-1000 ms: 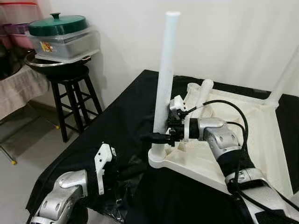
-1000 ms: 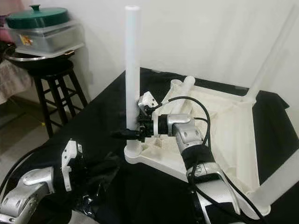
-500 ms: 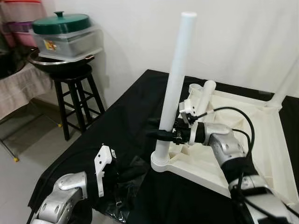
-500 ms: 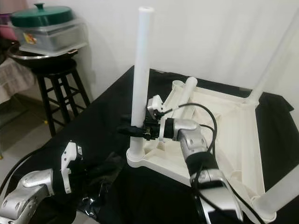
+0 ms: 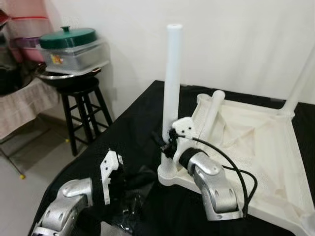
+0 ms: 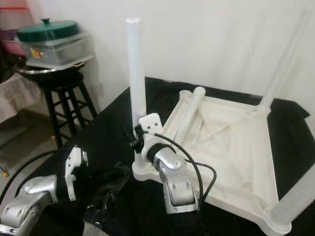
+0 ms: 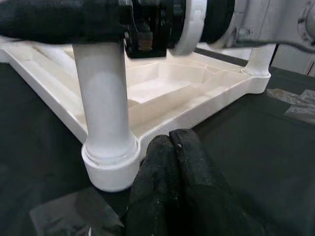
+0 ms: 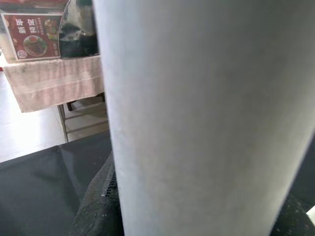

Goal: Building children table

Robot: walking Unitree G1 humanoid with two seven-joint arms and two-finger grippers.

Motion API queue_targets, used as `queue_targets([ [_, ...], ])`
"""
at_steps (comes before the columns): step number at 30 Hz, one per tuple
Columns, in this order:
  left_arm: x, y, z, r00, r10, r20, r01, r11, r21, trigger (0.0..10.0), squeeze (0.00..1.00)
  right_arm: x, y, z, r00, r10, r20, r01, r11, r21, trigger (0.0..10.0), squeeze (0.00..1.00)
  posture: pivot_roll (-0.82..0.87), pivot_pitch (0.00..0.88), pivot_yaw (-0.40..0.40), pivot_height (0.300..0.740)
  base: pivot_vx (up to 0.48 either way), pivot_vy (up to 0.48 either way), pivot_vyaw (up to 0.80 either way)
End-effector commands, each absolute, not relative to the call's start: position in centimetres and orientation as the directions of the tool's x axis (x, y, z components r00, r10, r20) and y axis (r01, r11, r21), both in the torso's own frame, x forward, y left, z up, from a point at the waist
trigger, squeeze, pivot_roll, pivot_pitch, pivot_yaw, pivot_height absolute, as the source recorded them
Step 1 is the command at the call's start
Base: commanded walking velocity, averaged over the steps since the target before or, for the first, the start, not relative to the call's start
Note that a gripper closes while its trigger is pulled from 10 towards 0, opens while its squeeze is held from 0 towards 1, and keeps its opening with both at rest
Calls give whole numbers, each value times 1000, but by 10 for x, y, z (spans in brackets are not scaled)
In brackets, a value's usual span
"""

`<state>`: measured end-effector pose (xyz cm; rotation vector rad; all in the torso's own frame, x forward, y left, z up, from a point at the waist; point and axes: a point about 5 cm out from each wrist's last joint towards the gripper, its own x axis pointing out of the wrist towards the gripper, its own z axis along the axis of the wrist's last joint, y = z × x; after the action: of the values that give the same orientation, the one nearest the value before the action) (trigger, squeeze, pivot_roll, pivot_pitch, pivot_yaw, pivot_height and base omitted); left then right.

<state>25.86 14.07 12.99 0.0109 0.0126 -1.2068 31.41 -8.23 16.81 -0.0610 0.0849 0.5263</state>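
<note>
A white children's table (image 5: 256,142) lies upside down on a black cloth. One white leg (image 5: 172,78) stands upright in its near-left corner socket (image 7: 110,160). My right gripper (image 5: 165,141) is shut on this leg low down, its black fingers (image 7: 49,19) crossing the leg just above the socket. In the right wrist view the leg (image 8: 206,113) is very close. My left gripper (image 7: 171,135) is shut on nothing and is held above the cloth, beside the socket. A loose leg (image 5: 211,110) lies across the table's underside. Another leg (image 5: 299,81) stands at the far right corner.
A black stool (image 5: 81,108) at the left carries a metal bowl and a plastic box with a green lid (image 5: 74,44). A cloth-covered table (image 5: 24,103) stands further left. Crumpled clear plastic (image 5: 133,196) lies on the cloth by my left gripper. The cloth's edge drops off at the left.
The held leg has gone from tilted to upright. My right arm has swung round and now reaches the leg from the near side. The left arm has barely moved; the camera shifted.
</note>
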Motion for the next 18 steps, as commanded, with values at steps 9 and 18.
queue_targets([
  [9, 259, 142, 130, 359, -933, -27, 933, 359, 8, 10000, 0, 324, -93, 157, 785, 596, -169, -605, 796, 2, 10000, 1000, -52, 0, -24, 740, 0, 0, 0],
  [18, 259, 140, 131, 360, -933, -18, 933, 360, 11, 10000, 0, 336, -105, 186, 443, 885, -140, -895, 427, -130, 10000, 0, -34, 0, -39, 740, 0, 0, 0],
])
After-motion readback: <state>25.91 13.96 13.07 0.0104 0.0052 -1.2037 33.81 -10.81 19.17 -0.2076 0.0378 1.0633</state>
